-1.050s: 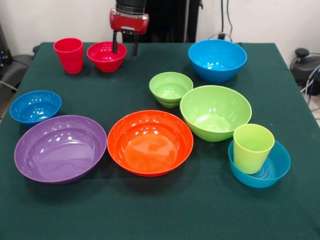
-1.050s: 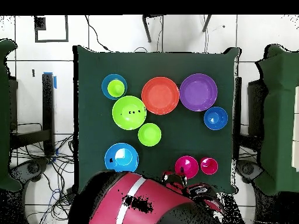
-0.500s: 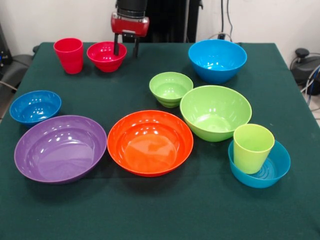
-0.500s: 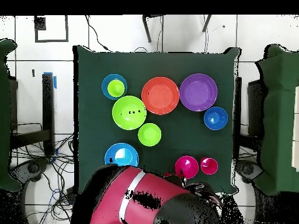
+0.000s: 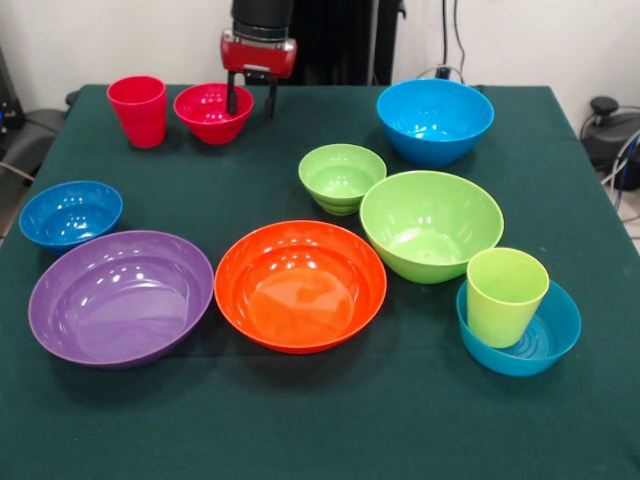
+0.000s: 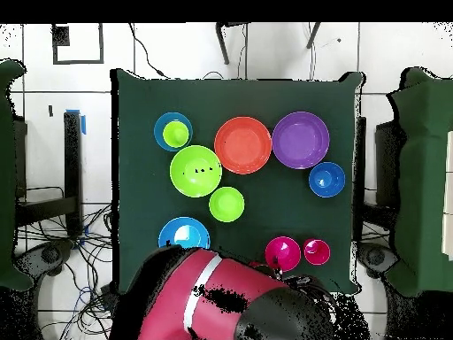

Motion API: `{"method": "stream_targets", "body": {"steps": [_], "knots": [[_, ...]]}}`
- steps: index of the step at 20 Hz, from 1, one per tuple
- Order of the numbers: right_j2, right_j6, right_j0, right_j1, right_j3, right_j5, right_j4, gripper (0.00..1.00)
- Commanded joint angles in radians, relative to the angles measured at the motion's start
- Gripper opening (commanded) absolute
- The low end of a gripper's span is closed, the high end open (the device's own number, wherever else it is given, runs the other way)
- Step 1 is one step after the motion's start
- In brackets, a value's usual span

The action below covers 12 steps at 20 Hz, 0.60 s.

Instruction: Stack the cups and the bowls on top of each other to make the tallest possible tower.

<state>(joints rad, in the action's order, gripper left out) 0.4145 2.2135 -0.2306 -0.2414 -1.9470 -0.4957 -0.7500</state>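
My gripper (image 5: 251, 100) is open at the red bowl (image 5: 210, 112). One finger (image 5: 232, 98) is inside the bowl and the other is just outside its right rim. The red cup (image 5: 138, 110) stands upright to the left of that bowl. The lime-green cup (image 5: 505, 295) stands upright inside the teal-blue bowl (image 5: 545, 345) at the near right. A small dark-blue bowl (image 5: 70, 212) sits at the left. In the overhead view, the arm (image 6: 230, 305) hides the gripper; the red bowl (image 6: 282, 253) and red cup (image 6: 317, 251) show beside it.
A purple bowl (image 5: 120, 295), an orange bowl (image 5: 300, 283) and a large lime bowl (image 5: 430, 222) fill the middle of the green table (image 5: 320, 430). A small ribbed lime bowl (image 5: 341, 177) and a large blue bowl (image 5: 434, 118) sit further back.
The gripper has sunk slightly at the red bowl's rim. In the overhead view the arm has swung further across. No bowl or cup has moved.
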Motion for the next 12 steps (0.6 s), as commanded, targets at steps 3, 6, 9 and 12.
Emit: {"method": "stream_targets", "body": {"steps": [3,6,9,12], "knots": [[-0.161,0.078,-0.010,-0.129,0.047,0.128,-0.044,1.00],[-0.208,0.081,-0.027,-0.220,-0.004,0.229,-0.048,1.00],[-0.237,0.082,-0.049,-0.213,0.000,0.241,-0.035,1.00],[-0.254,0.076,-0.065,-0.174,0.026,0.221,-0.036,1.00]]}}
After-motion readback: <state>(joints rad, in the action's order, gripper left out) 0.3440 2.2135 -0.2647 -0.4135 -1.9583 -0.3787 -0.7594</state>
